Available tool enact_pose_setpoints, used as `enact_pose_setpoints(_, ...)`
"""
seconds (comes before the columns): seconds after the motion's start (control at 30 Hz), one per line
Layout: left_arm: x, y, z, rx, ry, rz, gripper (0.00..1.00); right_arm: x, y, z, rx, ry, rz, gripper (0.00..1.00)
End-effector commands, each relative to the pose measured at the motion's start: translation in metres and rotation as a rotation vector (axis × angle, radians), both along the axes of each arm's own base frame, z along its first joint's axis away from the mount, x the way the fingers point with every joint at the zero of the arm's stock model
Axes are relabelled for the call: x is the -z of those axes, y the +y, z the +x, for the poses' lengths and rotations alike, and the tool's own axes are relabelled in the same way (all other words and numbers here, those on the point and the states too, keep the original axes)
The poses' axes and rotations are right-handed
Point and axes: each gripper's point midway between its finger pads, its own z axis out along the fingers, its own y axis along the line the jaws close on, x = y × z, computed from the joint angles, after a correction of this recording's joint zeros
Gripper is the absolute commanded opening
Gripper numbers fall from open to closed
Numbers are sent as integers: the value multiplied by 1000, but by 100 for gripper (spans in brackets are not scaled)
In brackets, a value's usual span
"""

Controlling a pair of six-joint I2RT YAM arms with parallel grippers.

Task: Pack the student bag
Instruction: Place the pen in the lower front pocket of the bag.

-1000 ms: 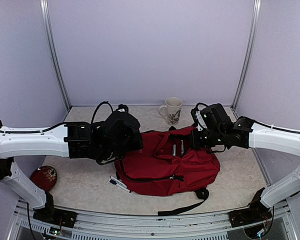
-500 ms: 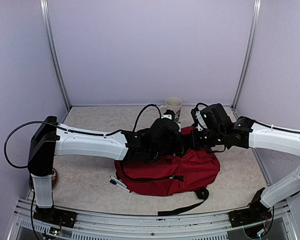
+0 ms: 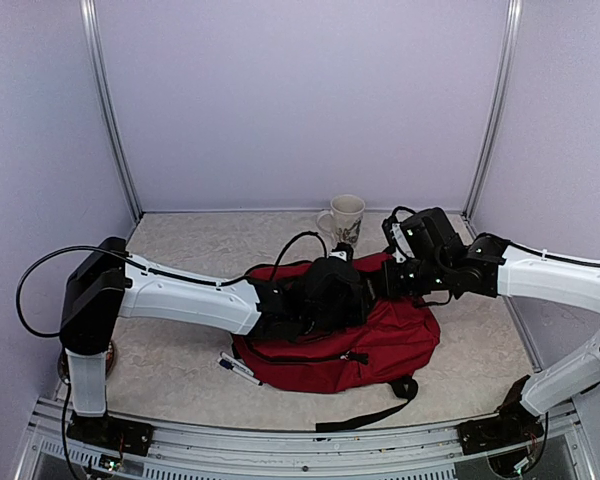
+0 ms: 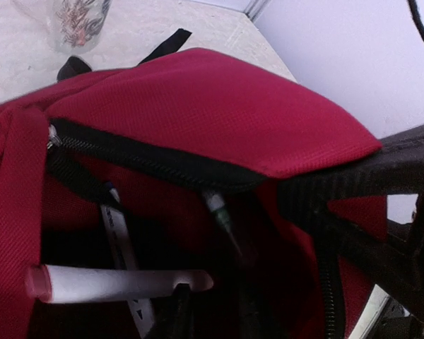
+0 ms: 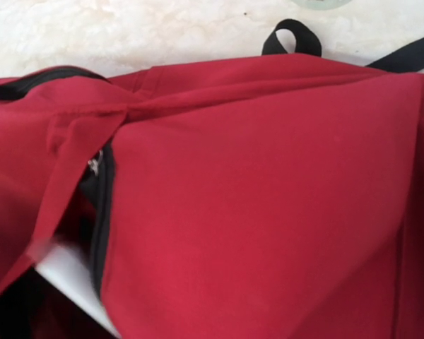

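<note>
The student bag [image 3: 380, 345] lies dark red in the middle of the table. My right gripper [image 3: 387, 280] is shut on its upper flap [image 4: 219, 106] and holds the zip opening [image 4: 148, 162] up. In the right wrist view red fabric [image 5: 268, 212] fills the picture and hides the fingers. My left gripper [image 4: 208, 314] reaches into the opening, slightly open at the end of a white marker [image 4: 113, 282] with a red cap. A printed white pen [image 4: 120, 233] and a green-tipped pen [image 4: 219, 212] stand inside the pocket.
A patterned mug [image 3: 345, 218] stands just behind the bag. Two pens [image 3: 238, 368] lie on the table by the bag's left front corner. The bag's black strap [image 3: 365, 415] trails toward the near edge. A dark-red round thing [image 3: 110, 350] shows behind the left arm's base.
My left arm has moved from the bag's left part further in over the bag and lowered its gripper into the opening. The right arm has held still with the flap.
</note>
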Motion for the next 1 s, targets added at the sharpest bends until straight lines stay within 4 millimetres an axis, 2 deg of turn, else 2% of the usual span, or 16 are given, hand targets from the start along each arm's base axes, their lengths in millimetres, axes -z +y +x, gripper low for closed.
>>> enact_pose_setpoints(0.0, 14, 1, -14, 56, 50, 13, 41, -28, -9, 12, 50, -82, 32, 0)
enact_pose_setpoints(0.07, 9, 3, -14, 59, 46, 18, 66, -27, -9, 12, 51, -80, 31, 0)
enact_pose_setpoints(0.13, -1, 7, -12, 43, 37, 15, 80, -28, -8, 13, 50, -81, 34, 0)
enact_pose_setpoints(0.23, -38, 15, -8, 26, -36, -8, 83, -27, -9, 12, 48, -80, 34, 0)
enact_pose_setpoints(0.37, -108, 37, -3, -5, -152, -35, 85, -25, -9, 11, 47, -75, 32, 0)
enact_pose_setpoints(0.43, -125, 64, 1, -67, -162, -14, 89, -25, -9, 11, 47, -75, 32, 0)
enact_pose_setpoints(0.5, -137, 102, 6, -158, -145, -7, 93, -24, -9, 11, 46, -74, 32, 0)
enact_pose_setpoints(0.57, -126, 144, 8, -256, -80, 16, 94, -23, -9, 11, 45, -72, 32, 0)
enact_pose_setpoints(0.63, -94, 194, 7, -380, 23, 41, 95, -21, -8, 11, 43, -69, 32, 0)
enact_pose_setpoints(0.73, -47, 252, -11, -513, 150, 72, 93, -16, -6, 11, 39, -63, 37, 0)
enact_pose_setpoints(0.83, -3, 284, -32, -569, 250, 95, 84, -11, -2, 12, 30, -49, 38, 0)
enact_pose_setpoints(0.97, 43, 296, -52, -563, 348, 143, 72, -10, 0, 13, 24, -40, 39, 0)
